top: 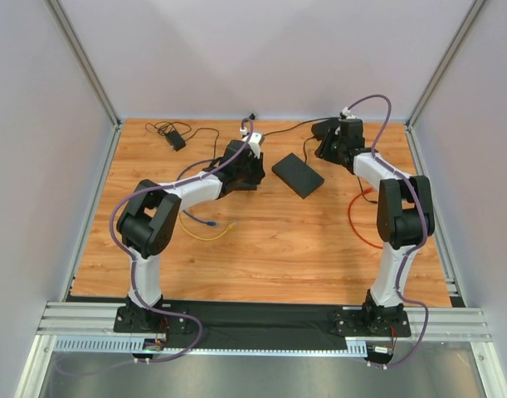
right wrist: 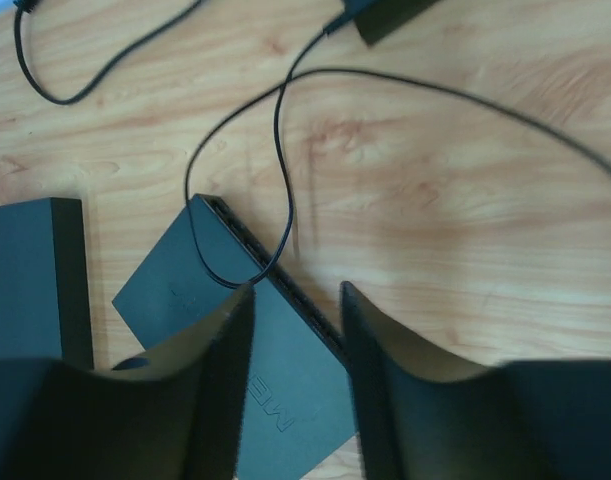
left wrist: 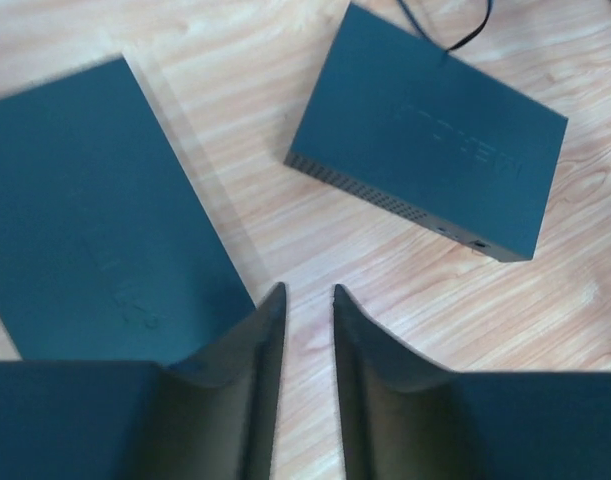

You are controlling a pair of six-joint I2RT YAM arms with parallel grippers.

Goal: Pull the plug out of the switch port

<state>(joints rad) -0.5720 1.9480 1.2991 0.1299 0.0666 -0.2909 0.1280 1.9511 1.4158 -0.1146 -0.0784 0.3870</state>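
Note:
The switch [top: 298, 176] is a flat black box lying at the table's centre back. It also shows in the left wrist view [left wrist: 435, 130] and under the right fingers [right wrist: 170, 290]. A thin black lead [right wrist: 280, 150] meets its rear edge [left wrist: 447, 48]; the plug there is too small to make out. My left gripper [left wrist: 307, 290] hovers over bare wood left of the switch [top: 251, 172], its jaws narrowly apart with nothing between them. My right gripper [right wrist: 295, 287] hangs open above the switch's right edge [top: 329, 148], holding nothing.
A second black box [left wrist: 85, 220] lies just left of the left gripper. A yellow cable and a blue one lie loose near the left arm. A red cable [top: 359, 225] curls by the right arm. A black adapter [top: 177, 139] sits at the back left.

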